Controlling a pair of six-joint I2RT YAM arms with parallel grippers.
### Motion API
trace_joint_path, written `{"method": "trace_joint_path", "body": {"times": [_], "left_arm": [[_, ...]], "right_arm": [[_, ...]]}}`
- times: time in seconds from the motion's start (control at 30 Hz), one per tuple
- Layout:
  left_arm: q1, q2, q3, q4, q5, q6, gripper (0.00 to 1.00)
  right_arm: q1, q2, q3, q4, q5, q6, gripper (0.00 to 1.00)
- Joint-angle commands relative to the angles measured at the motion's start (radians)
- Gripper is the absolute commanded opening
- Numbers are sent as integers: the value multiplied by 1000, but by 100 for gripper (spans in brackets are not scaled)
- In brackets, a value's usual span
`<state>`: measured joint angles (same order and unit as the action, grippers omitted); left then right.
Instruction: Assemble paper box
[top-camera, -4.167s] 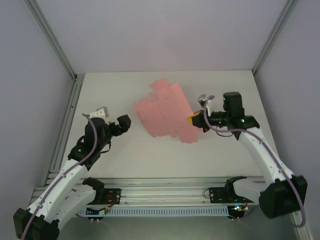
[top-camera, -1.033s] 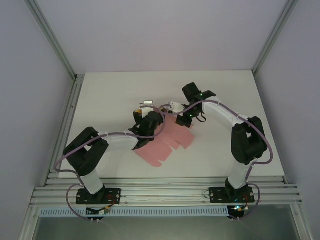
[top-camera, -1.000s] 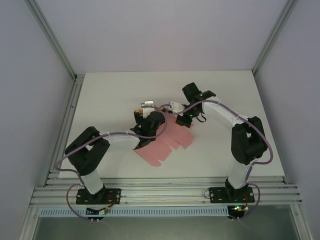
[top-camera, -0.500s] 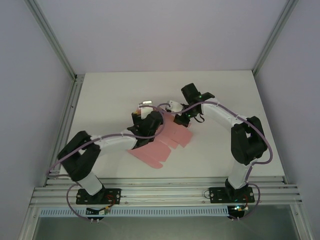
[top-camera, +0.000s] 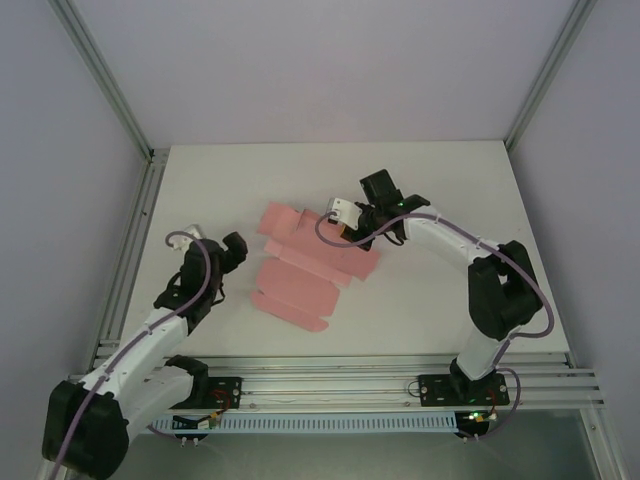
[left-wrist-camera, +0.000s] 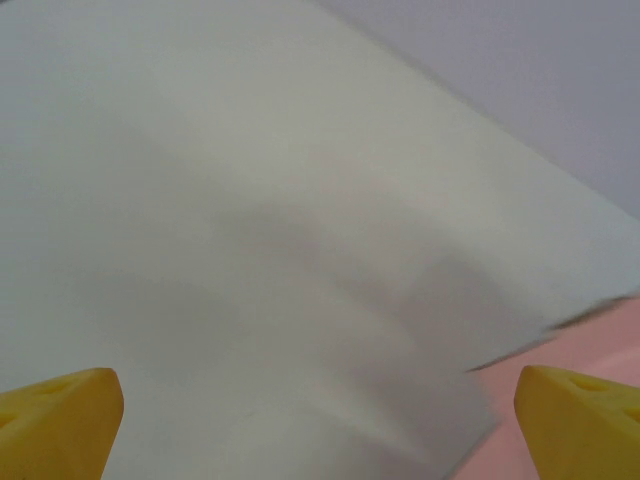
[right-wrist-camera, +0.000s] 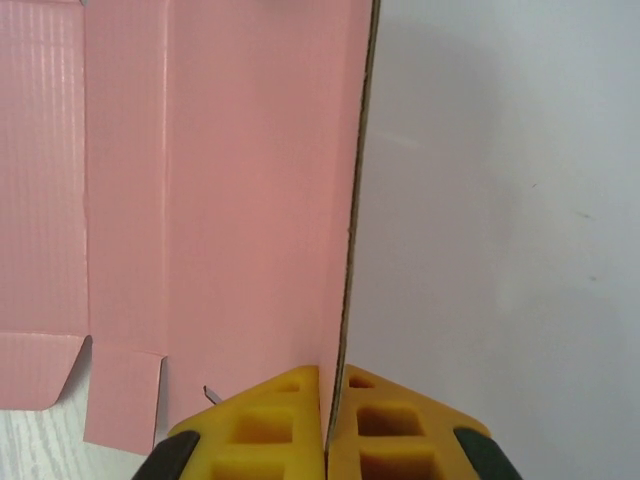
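Paper box stretches lengthwise ahead of right gripper, which pinches its edge; left gripper, spread empty, sits farther off.

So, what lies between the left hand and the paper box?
Bare table; the top view shows the left hand apart from the paper box.

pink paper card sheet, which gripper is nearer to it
Right. The right gripper is shut on the edge of the pale pink paper card sheet; the left gripper is open, off its left side, apart.
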<state>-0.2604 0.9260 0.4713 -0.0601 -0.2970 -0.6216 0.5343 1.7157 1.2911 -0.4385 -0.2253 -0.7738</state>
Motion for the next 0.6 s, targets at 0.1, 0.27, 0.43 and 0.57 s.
{"method": "trace_joint_path", "body": {"times": [0.1, 0.27, 0.43, 0.57], "left_arm": [[91, 166, 46, -91, 262, -39, 100], [95, 312, 88, -22, 304, -20, 100], [95, 367, 97, 52, 353, -8, 100], [95, 391, 86, 117, 412, 0, 100]], "right_arm": [[2, -20, -6, 15, -35, -9, 0], [1, -25, -9, 7, -55, -6, 0], [1, -27, -15, -3, -80, -4, 0], [2, -29, -18, -6, -95, 1, 0]]}}
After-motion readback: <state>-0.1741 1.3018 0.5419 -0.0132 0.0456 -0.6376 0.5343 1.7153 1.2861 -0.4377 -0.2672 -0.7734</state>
